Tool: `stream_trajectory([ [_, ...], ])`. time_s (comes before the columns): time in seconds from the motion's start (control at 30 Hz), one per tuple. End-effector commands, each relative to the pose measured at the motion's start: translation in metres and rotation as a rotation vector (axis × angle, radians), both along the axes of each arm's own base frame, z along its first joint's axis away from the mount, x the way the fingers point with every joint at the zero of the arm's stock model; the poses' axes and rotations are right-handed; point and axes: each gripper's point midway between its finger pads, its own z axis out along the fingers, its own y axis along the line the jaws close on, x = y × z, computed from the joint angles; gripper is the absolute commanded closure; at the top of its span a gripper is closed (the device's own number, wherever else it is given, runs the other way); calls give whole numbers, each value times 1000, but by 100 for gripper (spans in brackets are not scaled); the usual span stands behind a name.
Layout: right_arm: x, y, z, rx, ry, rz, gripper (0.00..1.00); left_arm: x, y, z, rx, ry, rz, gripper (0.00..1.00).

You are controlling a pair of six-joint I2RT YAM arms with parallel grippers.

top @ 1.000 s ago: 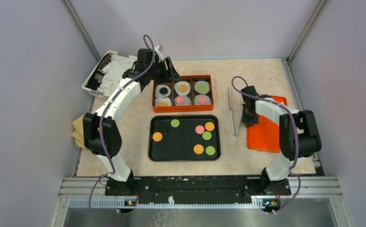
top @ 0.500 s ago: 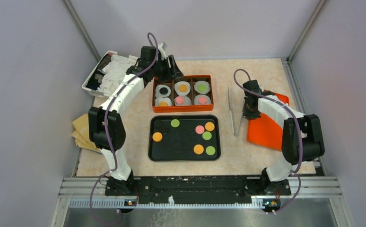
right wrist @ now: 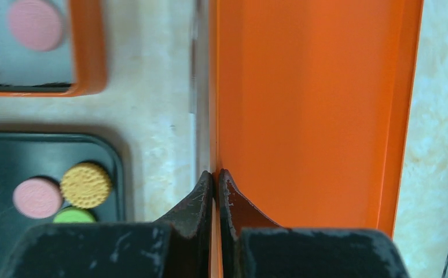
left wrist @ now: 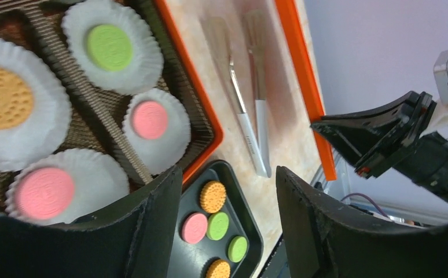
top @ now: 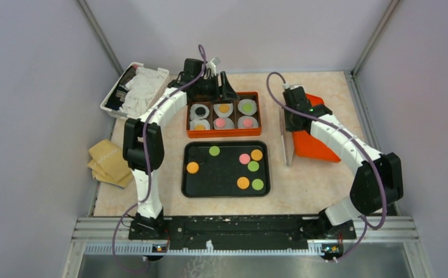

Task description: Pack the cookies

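Observation:
The cookies lie in two places. Several orange, green and pink ones point(top: 244, 158) sit loose on the black tray point(top: 190, 188). Others sit in white liners in the orange box point(top: 223, 134), such as a green one point(left wrist: 110, 47) and a pink one point(left wrist: 149, 120). My left gripper point(top: 224, 88) is open and empty above the box's back edge; in its wrist view point(left wrist: 227, 223) the tray's cookies point(left wrist: 213, 197) show between the fingers. My right gripper point(top: 294, 120) is shut on the left edge of the orange lid point(top: 313, 145), which it holds tilted up; the wrist view shows its grip point(right wrist: 216, 174) on the lid point(right wrist: 308, 110).
Metal tweezers point(top: 287, 143) lie on the table between the tray and the lid, and also show in the left wrist view point(left wrist: 248, 124). A white bin of white cloths point(top: 133, 90) stands at the back left. Tan cloths point(top: 110, 162) lie at the left. Walls close in on three sides.
My right gripper has moved back and left with the lid's edge, tilting the lid up. My left gripper has moved right along the back of the box.

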Motion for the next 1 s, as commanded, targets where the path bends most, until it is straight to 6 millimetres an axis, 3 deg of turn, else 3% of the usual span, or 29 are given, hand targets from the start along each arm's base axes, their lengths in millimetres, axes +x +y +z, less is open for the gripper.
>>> stream_trajectory([
  [0.0,14,29,53,-33,-157,96,100,-19,-33,41,-96,-100,-121,33],
  [0.2,11,62,65,-13,-191,184,100,-43,-60,45,-141,-106,-180,28],
  [0.43,6,95,67,53,-193,280,100,-57,-77,25,-156,-73,-209,27],
  [0.7,1,126,70,137,-184,361,100,-53,-89,11,-189,-67,-214,26],
  [0.97,-2,158,84,221,-200,435,100,-54,-95,-6,-195,-39,-215,26],
])
